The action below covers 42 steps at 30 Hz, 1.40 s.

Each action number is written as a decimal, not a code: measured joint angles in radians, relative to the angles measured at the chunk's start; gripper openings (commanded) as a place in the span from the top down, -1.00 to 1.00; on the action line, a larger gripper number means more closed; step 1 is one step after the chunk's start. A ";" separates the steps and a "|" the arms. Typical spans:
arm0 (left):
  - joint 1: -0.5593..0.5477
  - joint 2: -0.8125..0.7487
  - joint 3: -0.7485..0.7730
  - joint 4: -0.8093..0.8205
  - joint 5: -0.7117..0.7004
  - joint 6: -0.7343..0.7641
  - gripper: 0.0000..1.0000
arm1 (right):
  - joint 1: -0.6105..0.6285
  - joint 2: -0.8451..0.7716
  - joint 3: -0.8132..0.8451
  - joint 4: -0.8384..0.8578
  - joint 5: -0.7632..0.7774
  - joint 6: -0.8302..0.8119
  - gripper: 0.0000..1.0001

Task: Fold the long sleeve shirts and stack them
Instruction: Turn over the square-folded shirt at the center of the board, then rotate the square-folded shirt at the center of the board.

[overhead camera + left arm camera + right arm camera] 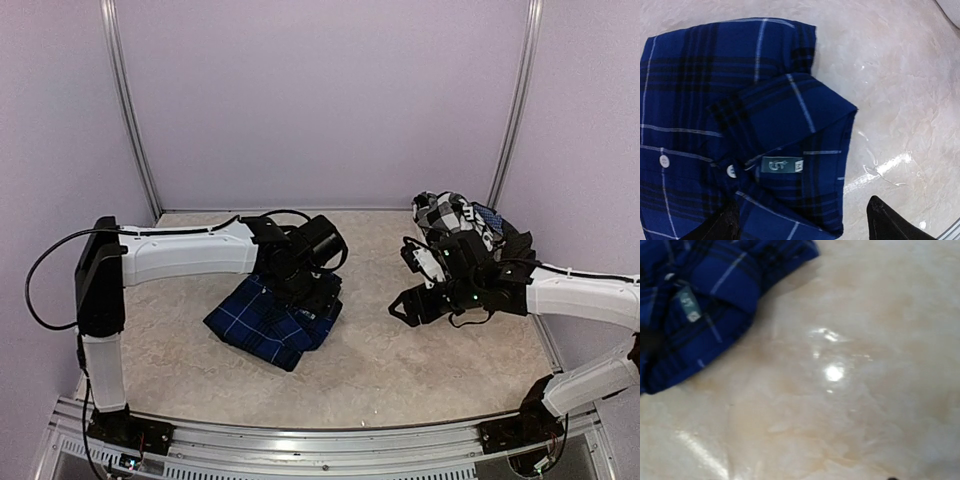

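The royal blue plaid shirt (262, 325) lies folded on the table left of centre. In the left wrist view its collar (785, 120) and neck label (782, 165) face up. My left gripper (308, 292) hovers low over the collar end, open, with one dark fingertip (887, 220) over bare table and the other over cloth. The black-and-white checked shirt (452, 213) lies crumpled at the back right. My right gripper (408, 282) is open and empty, in front of that shirt and to the right of the blue one. The blue shirt (700, 305) fills the upper left of the right wrist view.
The beige marbled table (400, 360) is bounded by purple walls with metal uprights (128, 110) at the back corners. An aluminium rail (320, 440) runs along the near edge. A black cable (40, 270) loops beside the left arm.
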 measured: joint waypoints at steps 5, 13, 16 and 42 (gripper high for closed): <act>0.159 -0.179 -0.217 0.145 0.061 0.008 -0.73 | 0.001 0.042 -0.012 0.084 -0.079 0.036 -0.37; 0.489 -0.301 -0.473 0.347 0.176 0.016 -0.84 | 0.030 0.153 -0.009 0.154 -0.138 0.062 -0.36; 0.550 -0.306 -0.563 0.421 0.276 0.016 -0.97 | 0.032 0.157 -0.005 0.158 -0.143 0.062 -0.36; 0.140 -0.681 -1.171 0.883 0.641 -0.346 -0.33 | 0.035 0.174 0.013 0.146 -0.101 0.051 -0.36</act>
